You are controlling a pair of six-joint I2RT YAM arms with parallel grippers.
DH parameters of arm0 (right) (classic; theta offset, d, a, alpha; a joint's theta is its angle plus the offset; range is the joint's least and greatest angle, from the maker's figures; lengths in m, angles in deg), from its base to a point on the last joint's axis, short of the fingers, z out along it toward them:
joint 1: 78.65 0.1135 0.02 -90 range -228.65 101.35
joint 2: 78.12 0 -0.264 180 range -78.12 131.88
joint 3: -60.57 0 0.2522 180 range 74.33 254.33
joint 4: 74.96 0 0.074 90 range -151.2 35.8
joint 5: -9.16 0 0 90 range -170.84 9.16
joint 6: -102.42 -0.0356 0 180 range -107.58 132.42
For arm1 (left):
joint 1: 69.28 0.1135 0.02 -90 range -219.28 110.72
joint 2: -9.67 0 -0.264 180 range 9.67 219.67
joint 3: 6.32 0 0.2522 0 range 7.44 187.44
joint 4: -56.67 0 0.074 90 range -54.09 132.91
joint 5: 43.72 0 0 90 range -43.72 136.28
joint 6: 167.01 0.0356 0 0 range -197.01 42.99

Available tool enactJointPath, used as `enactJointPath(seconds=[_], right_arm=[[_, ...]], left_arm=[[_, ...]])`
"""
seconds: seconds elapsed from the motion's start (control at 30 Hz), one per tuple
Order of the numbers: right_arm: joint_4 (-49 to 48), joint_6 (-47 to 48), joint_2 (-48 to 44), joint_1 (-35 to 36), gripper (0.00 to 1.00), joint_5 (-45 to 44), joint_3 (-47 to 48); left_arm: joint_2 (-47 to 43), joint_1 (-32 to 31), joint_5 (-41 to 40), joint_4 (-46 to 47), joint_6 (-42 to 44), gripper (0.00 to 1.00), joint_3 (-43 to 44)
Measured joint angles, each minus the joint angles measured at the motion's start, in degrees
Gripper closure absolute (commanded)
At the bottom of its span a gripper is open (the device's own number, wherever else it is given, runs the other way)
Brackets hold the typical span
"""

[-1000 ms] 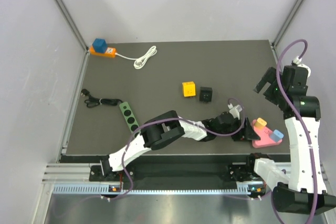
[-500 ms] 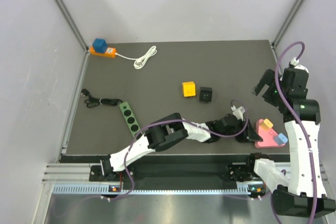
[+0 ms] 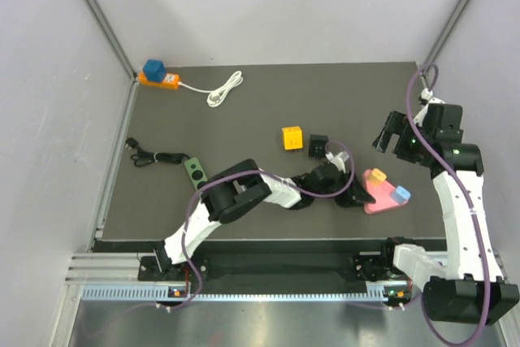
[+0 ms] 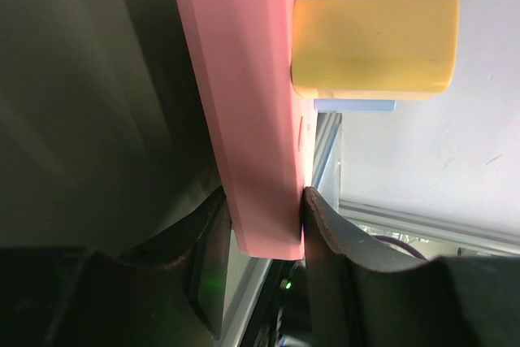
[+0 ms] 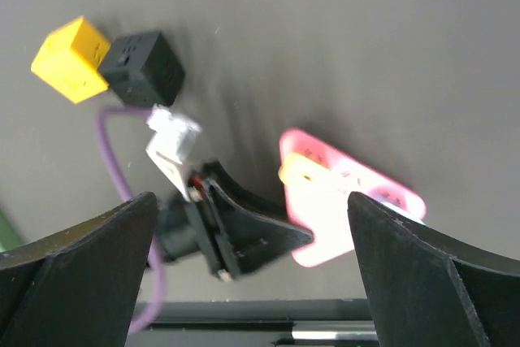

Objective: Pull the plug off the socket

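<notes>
Yellow block-shaped plastic plug [image 4: 370,42] sits plugged into the pink triangular plastic socket block [image 4: 252,103], standing up from its face, just beyond the tips of the left gripper [image 3: 357,195]. A smaller light-blue plug [image 4: 353,106] shows right behind it in the left wrist view, seated in the same block further from the fingers. The left gripper is clamped on the socket block's near edge: its two black fingers [image 4: 325,233] press against opposite faces of the slab, with the plugs untouched beyond them. The block is held just above the dark grey table mat [image 3: 244,111].

The right gripper [image 3: 388,142] hangs above the mat, beyond the block from the left gripper and apart from it, with its jaws spread wide and nothing between them.

Beside the left arm's wrist, on the side away from the block, stand a black cube adapter [image 3: 318,146] and a yellow cube adapter [image 3: 292,137], close together. Well behind the left gripper, along its arm, a green power strip [image 3: 195,171] with a black cord [image 3: 150,156] lies. In the far corner on the left arm's side rests an orange power strip [image 3: 162,80] carrying a blue plug [image 3: 153,68], its white cable [image 3: 225,88] coiled alongside.
</notes>
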Motion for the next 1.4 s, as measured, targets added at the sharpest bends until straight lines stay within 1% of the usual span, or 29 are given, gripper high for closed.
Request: enactJointPath(seconds=[0.17, 0.27, 0.4, 0.5, 0.57, 0.6, 0.63, 0.67, 0.73, 0.87, 0.97, 1.07, 1.23, 1.3, 1.4], right_arm=[[-2.05, 2.58, 2.34, 1.36, 0.0, 4.92, -3.21], [-3.19, 3.82, 3.39, 3.93, 0.0, 6.71, -5.22], [-4.74, 5.44, 6.08, 9.01, 0.06, 7.15, -7.67], [-5.51, 6.43, 8.98, 12.22, 0.08, 7.08, -9.42], [-5.86, 6.86, 10.54, 14.03, 0.08, 6.88, -10.29], [-6.03, 6.88, 10.97, 14.82, 0.08, 6.69, -10.75], [-6.23, 6.91, 11.15, 15.47, 0.08, 6.54, -11.26], [-6.43, 6.91, 11.17, 15.91, 0.08, 6.45, -11.56], [-6.91, 6.91, 11.19, 16.35, 0.08, 6.45, -11.76], [-7.93, 6.91, 11.23, 16.63, 0.1, 6.45, -11.76], [-8.15, 6.91, 11.26, 16.85, 0.1, 6.47, -11.76], [-8.33, 6.91, 11.26, 16.92, 0.1, 6.49, -11.76], [-8.35, 6.91, 11.26, 16.96, 0.1, 6.49, -11.76], [-8.37, 6.91, 11.23, 16.98, 0.12, 6.73, -11.76], [-8.57, 6.95, 11.32, 17.07, 0.2, 7.34, -11.78]], left_arm=[[-3.91, 3.67, 3.1, -3.17, 2.01, 1.0, -4.0], [-6.32, 4.87, 5.14, -3.69, 2.62, 1.0, -7.48], [-8.85, 6.25, 9.49, -3.43, 2.71, 1.0, -11.91], [-10.01, 7.04, 12.66, -4.0, 3.74, 1.0, -13.66], [-11.13, 7.45, 14.4, -6.54, 6.05, 0.89, -13.94], [-11.85, 7.56, 14.88, -8.31, 7.56, 0.81, -13.94], [-12.7, 7.65, 15.19, -10.12, 9.09, 0.64, -13.99], [-13.6, 7.67, 15.32, -11.63, 10.54, 0.59, -14.29], [-15.58, 7.76, 15.28, -13.64, 12.96, 0.49, -15.63], [-17.84, 7.89, 14.86, -17.55, 15.65, 0.41, -17.94], [-18.53, 8.09, 14.78, -18.62, 16.55, 0.38, -18.38], [-19.61, 8.13, 14.1, -20.17, 17.79, 0.38, -18.75], [-23.17, 8.17, 12.5, -21.22, 18.25, 0.41, -22.14], [-24.55, 8.04, 12.09, -20.44, 17.55, 0.41, -23.98], [-25.18, 7.39, 11.82, -19.71, 16.24, 0.43, -25.05]])
